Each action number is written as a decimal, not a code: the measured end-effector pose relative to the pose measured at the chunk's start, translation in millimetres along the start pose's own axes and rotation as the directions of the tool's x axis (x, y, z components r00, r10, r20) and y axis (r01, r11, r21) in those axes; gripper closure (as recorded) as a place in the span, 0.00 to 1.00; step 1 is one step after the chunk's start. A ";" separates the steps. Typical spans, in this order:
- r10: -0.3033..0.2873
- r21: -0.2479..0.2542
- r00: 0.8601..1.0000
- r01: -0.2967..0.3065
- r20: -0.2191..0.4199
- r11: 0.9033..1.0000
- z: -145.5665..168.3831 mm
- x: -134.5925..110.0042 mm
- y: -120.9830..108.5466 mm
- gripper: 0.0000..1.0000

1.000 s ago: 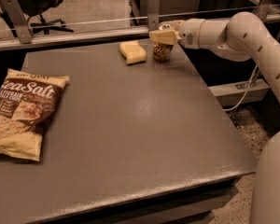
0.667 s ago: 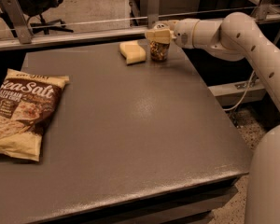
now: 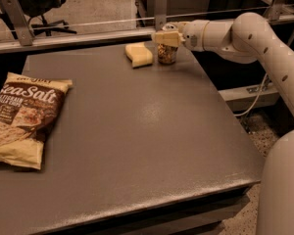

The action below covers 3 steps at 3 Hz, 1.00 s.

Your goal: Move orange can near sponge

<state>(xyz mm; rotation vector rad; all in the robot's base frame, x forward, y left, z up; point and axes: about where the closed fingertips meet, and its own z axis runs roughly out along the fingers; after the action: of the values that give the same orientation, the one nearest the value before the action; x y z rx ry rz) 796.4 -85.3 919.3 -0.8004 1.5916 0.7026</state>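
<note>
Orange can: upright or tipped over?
Upright: the orange can stands on its base, just right of the sponge, with the gripper at its top.

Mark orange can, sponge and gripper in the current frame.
orange can (image 3: 167,56): camera view, lower side wall below the gripper.
sponge (image 3: 139,56): camera view, middle of its top face.
gripper (image 3: 164,37): camera view, midway between fingertips, releasing the can's top, right of the sponge.
</note>
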 end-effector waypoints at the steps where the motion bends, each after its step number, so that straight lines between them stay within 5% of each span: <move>1: -0.002 -0.025 1.000 0.002 0.016 1.000 -15.3 -11.9 17.8 0.00; 2: -0.027 -0.046 0.999 0.029 0.037 0.999 -37.5 -31.8 38.2 0.00; 3: -0.137 -0.059 0.990 0.137 0.017 0.989 -99.5 -57.9 56.6 0.00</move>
<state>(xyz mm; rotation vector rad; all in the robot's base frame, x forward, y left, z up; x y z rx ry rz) 699.2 -124.9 992.9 -0.9386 1.4941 0.6577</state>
